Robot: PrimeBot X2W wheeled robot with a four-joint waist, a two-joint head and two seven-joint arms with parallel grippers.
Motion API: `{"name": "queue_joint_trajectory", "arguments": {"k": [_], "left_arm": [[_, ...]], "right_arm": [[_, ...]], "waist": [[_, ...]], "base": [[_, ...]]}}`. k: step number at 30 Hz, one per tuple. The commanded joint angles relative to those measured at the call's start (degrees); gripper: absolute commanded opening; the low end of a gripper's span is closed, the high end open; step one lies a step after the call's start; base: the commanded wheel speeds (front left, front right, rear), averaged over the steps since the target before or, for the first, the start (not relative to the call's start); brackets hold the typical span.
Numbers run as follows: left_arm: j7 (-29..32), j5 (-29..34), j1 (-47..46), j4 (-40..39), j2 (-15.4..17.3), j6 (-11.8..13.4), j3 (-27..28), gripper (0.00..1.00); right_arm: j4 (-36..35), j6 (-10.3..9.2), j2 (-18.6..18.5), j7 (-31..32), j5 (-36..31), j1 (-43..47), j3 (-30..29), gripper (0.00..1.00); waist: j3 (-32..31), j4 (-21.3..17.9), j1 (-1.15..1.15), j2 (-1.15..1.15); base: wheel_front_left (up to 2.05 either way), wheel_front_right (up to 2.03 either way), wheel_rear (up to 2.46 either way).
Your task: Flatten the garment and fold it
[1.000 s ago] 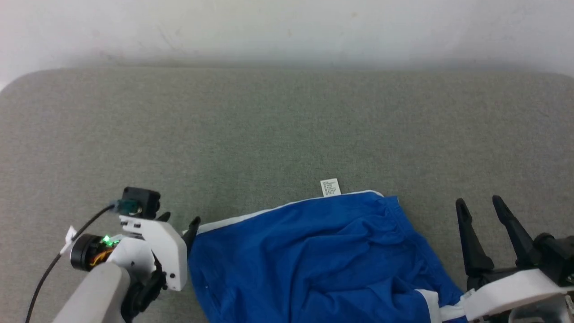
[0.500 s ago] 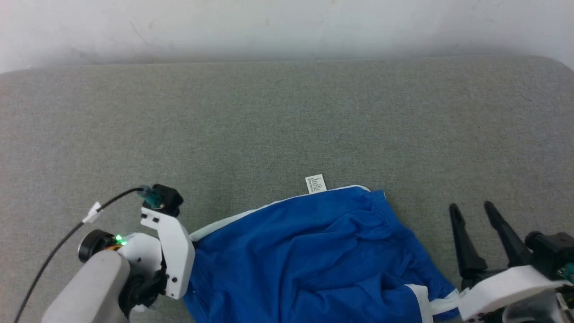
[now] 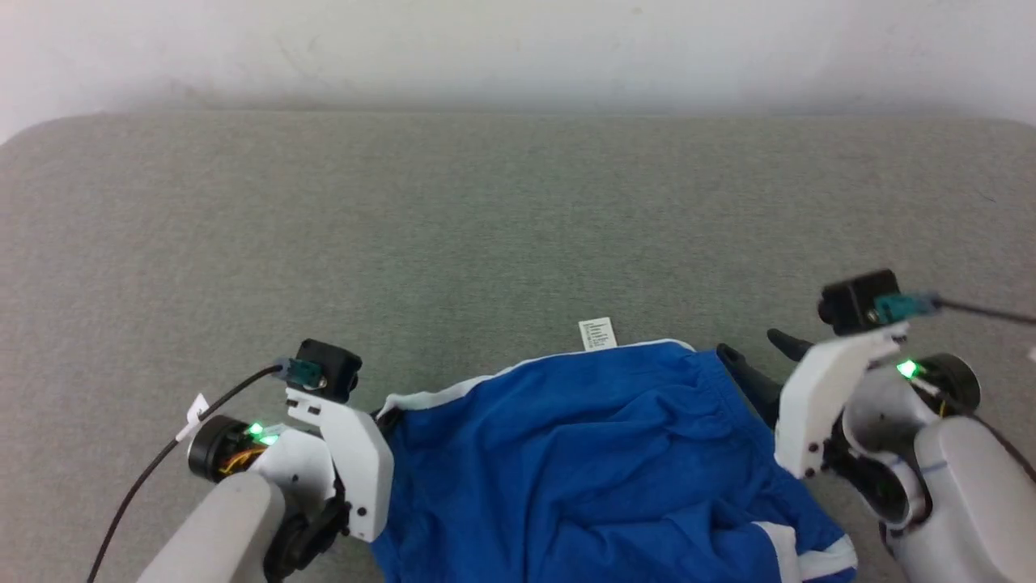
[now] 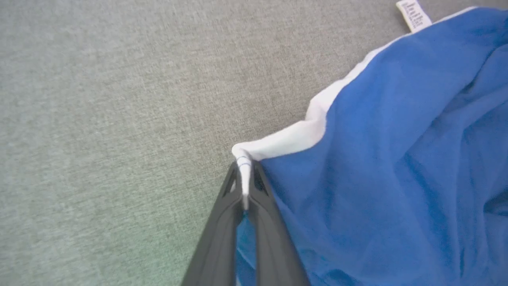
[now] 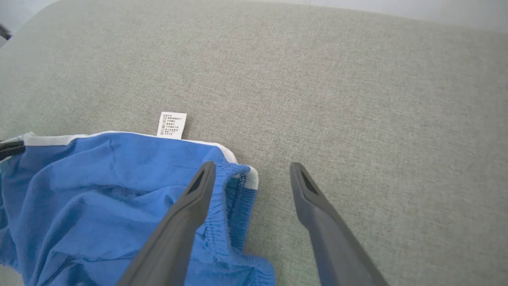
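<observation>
We see left gripper [image 4: 245,186] pinched on white-trimmed corner of garment [image 3: 591,461]; right gripper [image 5: 253,169] spread apart, 1 finger over waistband end. White tag [image 3: 597,334] lies on grey cushion [image 3: 486,227], pale wall [image 3: 518,48] behind.

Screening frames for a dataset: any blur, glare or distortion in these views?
Head view: soft even light, no glare, pale wall washed out. Left wrist view: slightly soft, the garment and left gripper lack crisp edges. Right wrist view: sharpest, tag print and grey surface weave crisp.
</observation>
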Motion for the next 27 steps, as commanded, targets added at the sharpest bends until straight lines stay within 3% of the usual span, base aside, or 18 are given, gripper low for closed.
{"name": "queue_joint_trajectory", "arguments": {"k": [1,6,13,14,15,16,20,27], "left_arm": [[-1.6,0.7,0.4,-1.0,-0.7,0.6,0.0,0.00],[-3.9,1.7,-0.5,-3.1,-1.5,0.6,-0.4,0.00],[-5.9,2.3,-1.1,-4.3,-2.0,0.5,-0.8,0.00],[-6.1,2.3,-1.1,-4.3,-2.1,0.5,-0.9,0.00],[-6.3,2.3,-1.1,-4.2,-2.2,0.5,-0.9,0.00],[-6.4,2.3,-1.1,-4.2,-2.1,0.5,-0.9,0.00],[-7.2,2.2,-1.2,-3.9,-1.7,0.8,-0.5,0.00],[-10.0,3.1,-5.0,-4.4,0.3,1.7,2.5,0.00]], "right_arm": [[3.5,-0.04,-1.3,2.8,1.7,-3.8,2.3,1.00],[13.8,-0.04,-3.6,7.2,3.6,-10.5,7.2,1.00],[25.7,-0.04,-3.9,13.9,6.4,-14.4,13.0,1.00],[27.1,-0.04,-3.9,15.3,7.0,-14.6,13.8,0.60],[28.1,-0.04,-3.8,16.5,7.7,-14.7,14.6,0.45],[28.8,-0.04,-3.6,17.7,8.5,-14.8,15.3,0.00],[28.2,-0.04,-3.6,18.1,10.7,-16.0,17.6,0.00],[21.1,-0.04,-6.2,7.8,11.0,-21.2,17.9,0.00]], "waist": [[0.3,2.2,-0.01,0.00],[1.2,4.5,-0.01,0.00],[2.2,5.5,-0.01,0.00],[2.2,5.6,-0.01,0.00],[2.3,5.6,-0.01,0.00],[2.2,5.6,-0.01,0.00],[1.5,4.8,-0.01,0.00],[-1.6,2.9,-0.01,0.00]], "base": [[0.00,0.00,0.00],[0.00,0.00,0.00],[0.00,0.00,0.00],[0.00,0.00,0.00],[0.00,0.00,0.00],[0.00,0.00,0.00],[0.00,0.00,0.00],[0.00,0.00,0.00]]}}
